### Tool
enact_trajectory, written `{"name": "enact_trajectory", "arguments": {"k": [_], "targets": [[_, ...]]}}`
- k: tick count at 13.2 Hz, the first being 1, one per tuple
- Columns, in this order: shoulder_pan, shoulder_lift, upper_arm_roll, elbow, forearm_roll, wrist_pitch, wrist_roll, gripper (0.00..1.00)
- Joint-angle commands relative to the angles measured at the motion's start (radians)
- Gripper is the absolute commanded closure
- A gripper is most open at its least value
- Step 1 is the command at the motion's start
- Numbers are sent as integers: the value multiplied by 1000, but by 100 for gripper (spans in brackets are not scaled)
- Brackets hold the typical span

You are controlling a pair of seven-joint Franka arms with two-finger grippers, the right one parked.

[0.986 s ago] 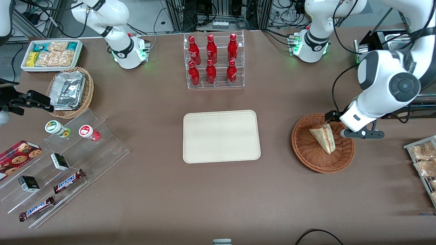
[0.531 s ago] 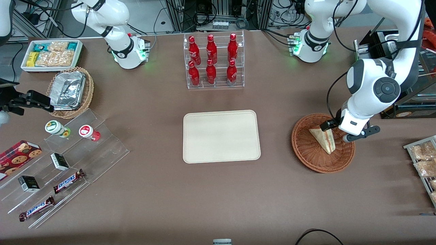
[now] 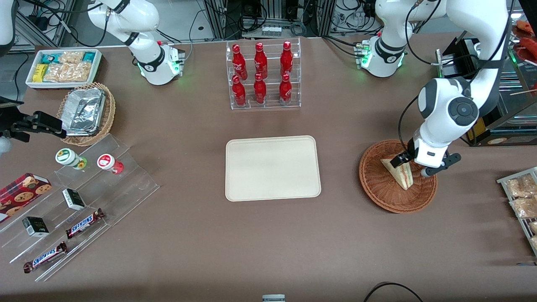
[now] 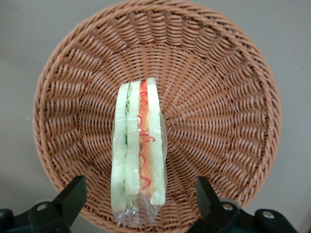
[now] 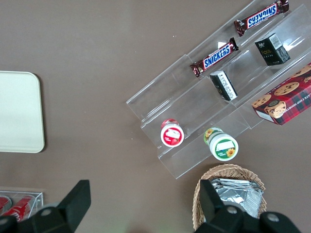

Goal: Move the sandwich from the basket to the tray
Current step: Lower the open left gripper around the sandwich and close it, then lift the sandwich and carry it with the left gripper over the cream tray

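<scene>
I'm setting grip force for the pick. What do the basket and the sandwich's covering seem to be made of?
The basket looks like woven wicker, reddish-brown and matte: ribbed strands radiate from its centre. The sandwich seems wrapped in thin clear plastic film: it crinkles and glints at one end. The bread inside looks soft and white. The tool hovers open above the sandwich, one finger on each side.

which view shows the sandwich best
The left wrist view: the sandwich fills the basket's middle, filling layers clear, the open gripper above it, a finger at each side. The front view shows it small, partly covered by the arm. The right wrist view misses it.
</scene>
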Motion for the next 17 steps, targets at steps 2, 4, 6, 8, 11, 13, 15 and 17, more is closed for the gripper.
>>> {"name": "enact_trajectory", "arguments": {"k": [2, 4, 6, 8, 11, 13, 15, 17], "targets": [[4, 25, -5, -41, 2, 84, -16, 0], [4, 34, -5, -46, 4, 91, -13, 4], [4, 34, -3, -52, 7, 93, 0, 77], [4, 32, -1, -50, 10, 91, 3, 100], [3, 23, -3, -46, 10, 81, -3, 100], [-10, 9, -8, -23, 8, 20, -54, 100], [-42, 11, -24, 84, 8, -133, -149, 100], [-89, 34, -29, 230, 8, -308, -254, 100]]}}
